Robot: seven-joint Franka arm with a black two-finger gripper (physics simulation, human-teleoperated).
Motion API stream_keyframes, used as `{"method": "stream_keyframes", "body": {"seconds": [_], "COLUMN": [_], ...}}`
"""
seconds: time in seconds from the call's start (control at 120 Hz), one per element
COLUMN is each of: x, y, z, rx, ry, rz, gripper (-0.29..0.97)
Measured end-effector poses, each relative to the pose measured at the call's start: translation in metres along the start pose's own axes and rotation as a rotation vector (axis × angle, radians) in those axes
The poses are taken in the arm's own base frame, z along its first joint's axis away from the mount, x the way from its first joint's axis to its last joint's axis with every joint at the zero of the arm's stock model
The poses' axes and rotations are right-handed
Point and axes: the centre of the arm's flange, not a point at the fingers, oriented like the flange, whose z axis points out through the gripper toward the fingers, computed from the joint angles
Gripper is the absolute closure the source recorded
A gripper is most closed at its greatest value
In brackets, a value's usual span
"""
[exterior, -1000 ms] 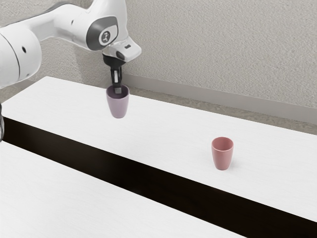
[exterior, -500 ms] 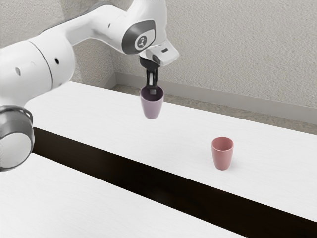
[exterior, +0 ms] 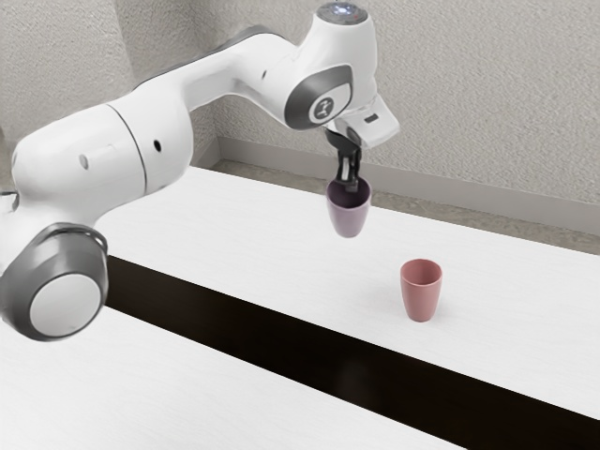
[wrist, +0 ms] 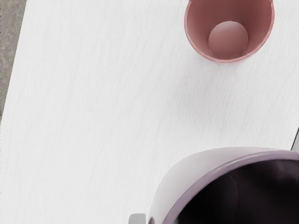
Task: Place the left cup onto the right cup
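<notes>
1. One white arm comes in from the exterior view's left. Its base is cut off at that edge.
2. One white table carries a single dark band running across it. A textured wall stands behind, with a strip of grey floor at its foot.
3. There are two cups, one purple and one pink, both upright with their mouths up.
4. The purple cup hangs in the air clear of the table. It is to the exterior view's left of the pink cup and higher than it, and the two are apart.
5. The pink cup stands on the table on the wall side of the dark band.
6. One black gripper pinches the purple cup's rim, its fingers close together. The fingertips themselves are hard to make out against the dark cup mouth.
7. The wrist view looks down into the pink cup and shows its round inner floor, while the exterior view gives its outer wall.
8. In the wrist view the purple cup is cut off at the edge, and its inside is too dark to read.
</notes>
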Motion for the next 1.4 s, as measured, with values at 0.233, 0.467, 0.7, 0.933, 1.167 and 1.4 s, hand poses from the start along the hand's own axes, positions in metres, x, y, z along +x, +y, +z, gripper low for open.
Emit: {"method": "stream_keyframes", "body": {"seconds": [0.233,0.467,0.7,0.933,1.167,1.4], "x": [0.029,0.055,0.078,0.093,0.105,0.113], "y": [0.009,0.019,0.028,0.028,0.03,0.032], "z": [0.001,0.01,0.02,0.026,0.04,0.052], "rx": [0.037,0.062,0.093,0.133,0.147,0.149], "ry": [0.037,0.077,0.123,0.175,0.209,0.232], "rz": [0.04,0.077,0.11,0.13,0.152,0.165], "gripper": [0.79,0.79,0.79,0.79,0.79,0.79]}}
